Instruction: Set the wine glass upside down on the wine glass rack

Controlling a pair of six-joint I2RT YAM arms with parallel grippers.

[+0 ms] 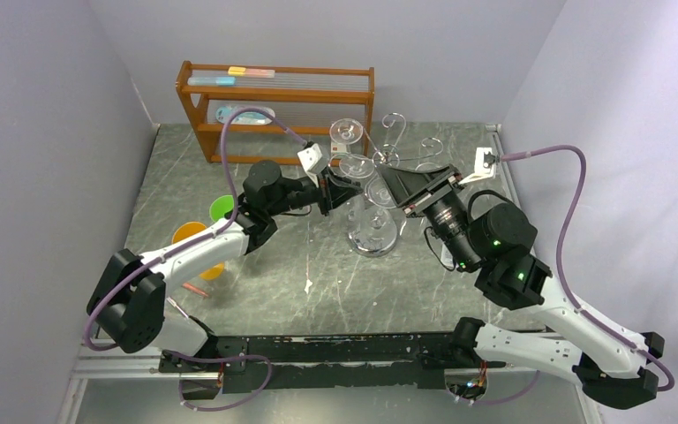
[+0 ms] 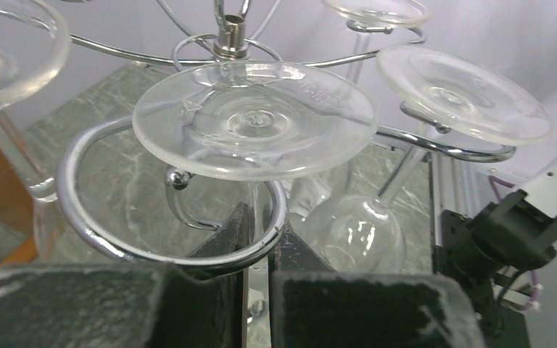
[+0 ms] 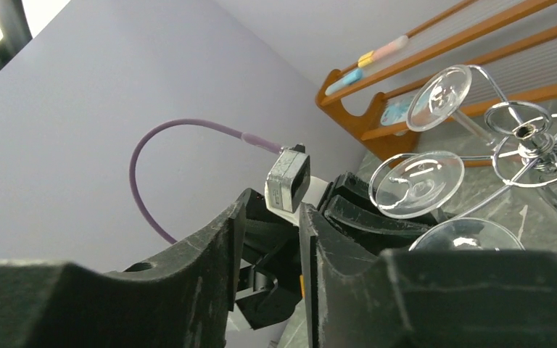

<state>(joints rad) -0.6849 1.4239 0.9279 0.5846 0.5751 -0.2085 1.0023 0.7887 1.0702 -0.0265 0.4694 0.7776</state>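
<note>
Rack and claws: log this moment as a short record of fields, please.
rack: chrome, upright, spiral arms
glass: upside down, stem inside a rack loop, foot above the loop
left claw: shut on the glass stem, below the loop
right claw: slightly open, empty
other glasses: hanging upside down on neighbouring arms

There were 4 clear stemmed wine glasses [image 2: 254, 119], 1 shiny chrome wire rack w/ curled arms [image 2: 230, 32], 1 brown wooden shelf unit [image 1: 274, 93], 1 green round plastic dish [image 1: 221, 208], approx. 2 orange round plastic dishes [image 1: 188, 234] (partly hidden), and 2 white-and-black robot arms [image 1: 194, 252].
</note>
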